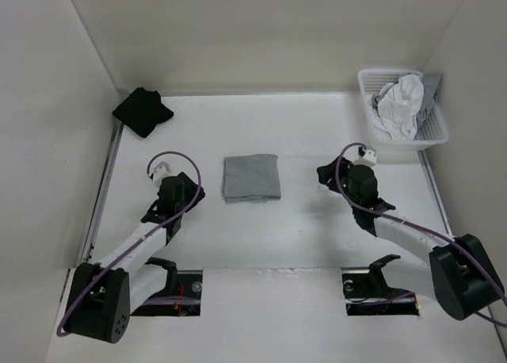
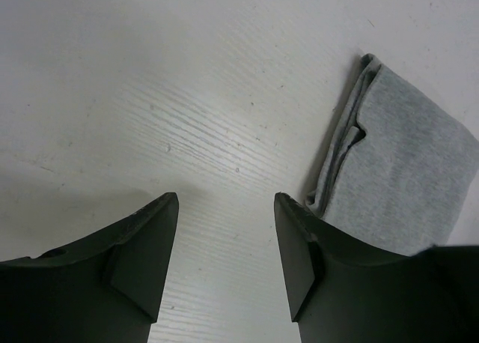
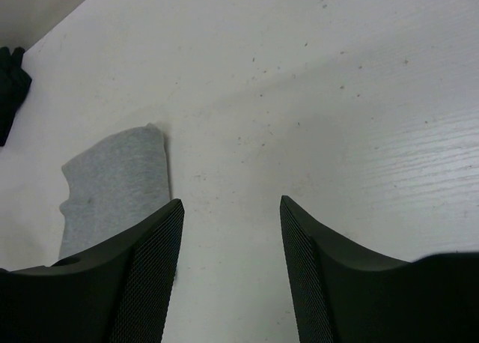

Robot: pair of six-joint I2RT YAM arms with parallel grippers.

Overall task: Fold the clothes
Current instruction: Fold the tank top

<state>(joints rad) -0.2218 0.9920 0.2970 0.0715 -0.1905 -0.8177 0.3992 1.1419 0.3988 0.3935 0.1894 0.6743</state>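
The clothes [image 1: 251, 178], a light heather-grey top, lie folded into a small rectangle at the middle of the table. They show at the right of the left wrist view as a layered grey fold [image 2: 408, 171], and at the left of the right wrist view [image 3: 112, 186]. My left gripper [image 1: 169, 175] hangs left of the fold, open, with only bare table between its fingers [image 2: 226, 201]. On the other side of the fold my right gripper [image 1: 336, 173] is also open and empty [image 3: 232, 202]. Neither touches the fabric.
A black cloth bundle [image 1: 142, 111] lies at the back left corner. A white basket [image 1: 438, 130] holding white and pale grey laundry stands at the back right. White walls enclose the table.
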